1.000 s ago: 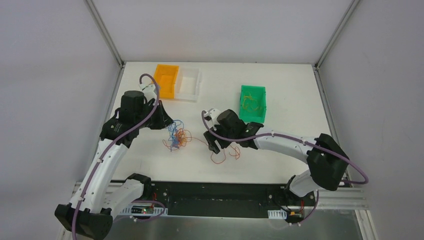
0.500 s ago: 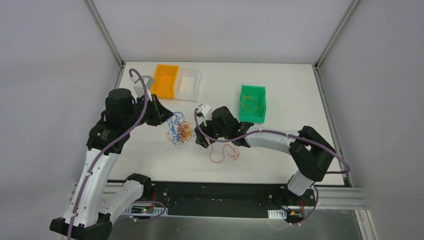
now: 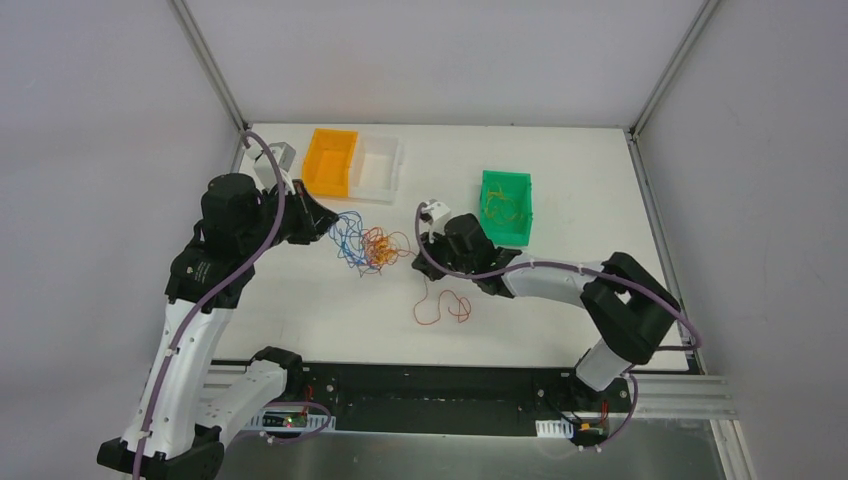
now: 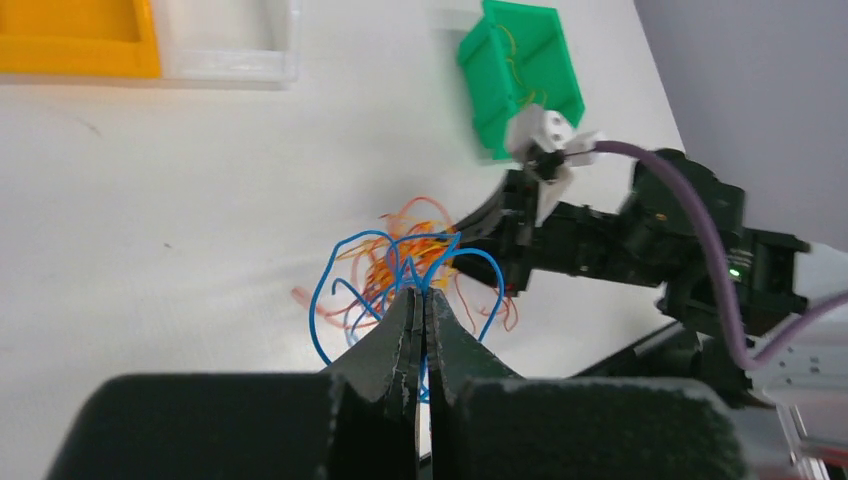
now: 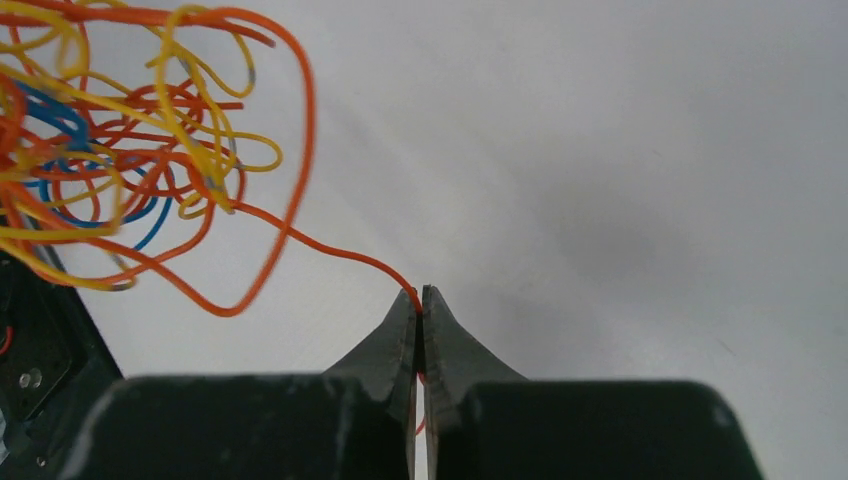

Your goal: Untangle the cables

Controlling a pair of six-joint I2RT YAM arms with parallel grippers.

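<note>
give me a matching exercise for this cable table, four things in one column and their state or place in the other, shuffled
Column 1
1. left end effector
2. right end effector
3. green bin
4. orange bin

Column 2
A. right beside the white bin
B. shut on an orange-red cable
C. has a yellow cable lying inside
D. shut on a blue cable

Pairs: 1-D, 2-B, 3-C, 4-A

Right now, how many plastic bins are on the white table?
3: orange rectangular plastic bin far left; clear-white plastic bin beside it on its right; green plastic bin further right, apart.
</note>
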